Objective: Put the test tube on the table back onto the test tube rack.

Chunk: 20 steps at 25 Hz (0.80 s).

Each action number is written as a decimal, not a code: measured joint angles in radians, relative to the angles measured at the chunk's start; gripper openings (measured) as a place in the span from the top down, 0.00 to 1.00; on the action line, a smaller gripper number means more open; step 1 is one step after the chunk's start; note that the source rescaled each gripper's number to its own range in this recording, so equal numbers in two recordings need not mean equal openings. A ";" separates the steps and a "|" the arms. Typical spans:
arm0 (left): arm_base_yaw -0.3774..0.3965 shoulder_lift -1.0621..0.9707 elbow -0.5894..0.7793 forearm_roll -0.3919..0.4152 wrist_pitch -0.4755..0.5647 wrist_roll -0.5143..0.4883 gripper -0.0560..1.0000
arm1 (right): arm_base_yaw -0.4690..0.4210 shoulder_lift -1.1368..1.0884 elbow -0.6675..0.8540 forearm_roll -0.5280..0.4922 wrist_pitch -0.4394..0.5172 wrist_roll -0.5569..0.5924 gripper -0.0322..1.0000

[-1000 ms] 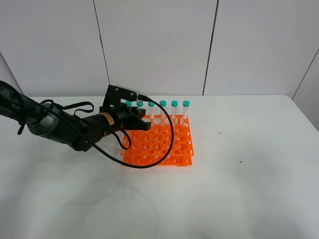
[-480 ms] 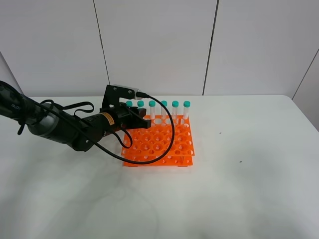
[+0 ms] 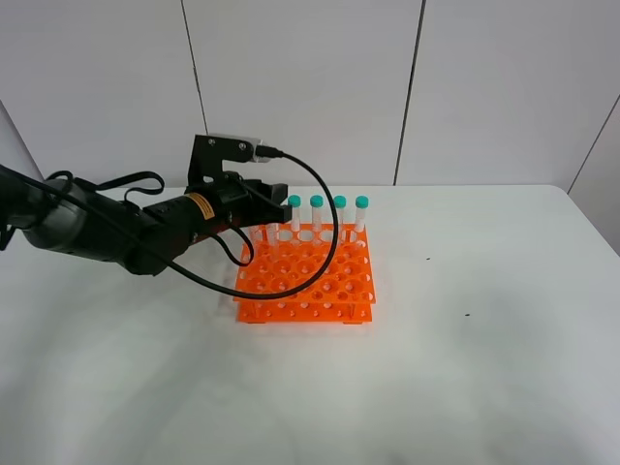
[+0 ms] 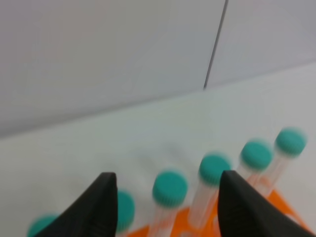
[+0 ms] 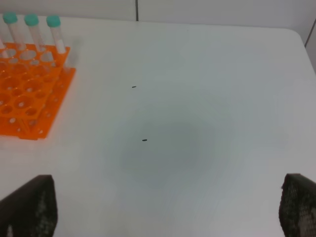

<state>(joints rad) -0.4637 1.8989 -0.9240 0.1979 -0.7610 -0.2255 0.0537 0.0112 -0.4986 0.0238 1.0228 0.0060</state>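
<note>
The left gripper (image 4: 163,197), fingers apart and gripping nothing, is hovering over capped tubes along the test tube rack's (image 3: 308,276) far edge; lifting straight up, probably, is safest.

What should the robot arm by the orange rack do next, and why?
Probably lift the left end effector straight up and back from the test tube rack. Its jaws stand open with nothing held, and the teal-capped tubes stand upright in the back row, so the job looks done.
</note>
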 joint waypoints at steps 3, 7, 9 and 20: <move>-0.002 -0.103 0.000 0.000 0.075 0.000 0.44 | 0.000 0.000 0.000 0.000 0.000 0.000 0.00; -0.002 -0.249 -0.001 0.000 0.254 0.001 0.43 | 0.000 0.000 0.000 0.000 0.000 0.000 0.00; -0.002 -0.314 -0.001 0.000 0.347 0.008 0.31 | 0.000 0.000 0.000 0.000 0.000 0.000 0.00; 0.042 -0.321 -0.306 -0.086 1.205 0.080 0.00 | 0.000 0.000 0.000 0.000 0.000 0.000 0.00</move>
<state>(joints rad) -0.4214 1.5783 -1.2305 0.1119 0.4441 -0.1454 0.0537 0.0112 -0.4986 0.0238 1.0228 0.0060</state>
